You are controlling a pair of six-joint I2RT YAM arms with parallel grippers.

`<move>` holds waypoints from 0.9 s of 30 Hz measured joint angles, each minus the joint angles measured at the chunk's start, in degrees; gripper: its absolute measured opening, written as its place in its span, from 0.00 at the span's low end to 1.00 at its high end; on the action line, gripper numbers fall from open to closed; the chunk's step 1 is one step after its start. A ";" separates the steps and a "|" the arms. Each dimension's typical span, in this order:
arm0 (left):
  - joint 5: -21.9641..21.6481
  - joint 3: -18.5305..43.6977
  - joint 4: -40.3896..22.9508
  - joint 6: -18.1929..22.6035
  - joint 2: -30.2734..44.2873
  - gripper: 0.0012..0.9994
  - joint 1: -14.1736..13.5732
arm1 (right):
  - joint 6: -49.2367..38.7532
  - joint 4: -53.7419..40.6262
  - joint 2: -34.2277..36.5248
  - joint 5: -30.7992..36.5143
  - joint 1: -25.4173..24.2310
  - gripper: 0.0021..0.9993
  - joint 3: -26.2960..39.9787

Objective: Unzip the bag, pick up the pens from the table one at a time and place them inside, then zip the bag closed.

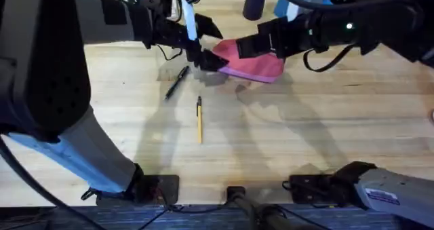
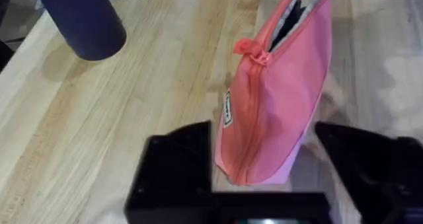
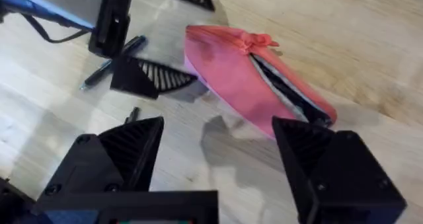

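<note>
bag (image 2: 277, 98) between left jaws, seemingly ungripped

a: what sort of place is this?
b: a robot lab bench, going by the plank table (image 1: 325, 142), two arm bases bolted at its edge, and cables running underneath.

Pink bag (image 1: 252, 65), black pen (image 1: 177, 82), yellow-tan pen (image 1: 199, 120), pale wood-grain table (image 1: 305, 135)
</note>
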 joint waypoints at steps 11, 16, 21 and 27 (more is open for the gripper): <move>0.93 0.00 0.03 -0.13 -0.01 0.99 -0.04 | -3.72 -1.49 0.00 0.00 -0.03 1.00 1.12; 1.27 0.00 -0.42 -0.55 -1.81 0.99 -0.04 | -5.75 -3.13 0.00 -0.01 -0.49 1.00 3.46; 1.59 0.00 -0.38 -7.33 -8.72 0.99 0.39 | -7.24 -8.89 0.34 -0.02 -2.91 1.00 7.54; 1.73 0.00 -1.20 -20.01 -16.12 0.99 2.91 | -11.41 -15.53 2.65 -0.02 -4.63 1.00 13.67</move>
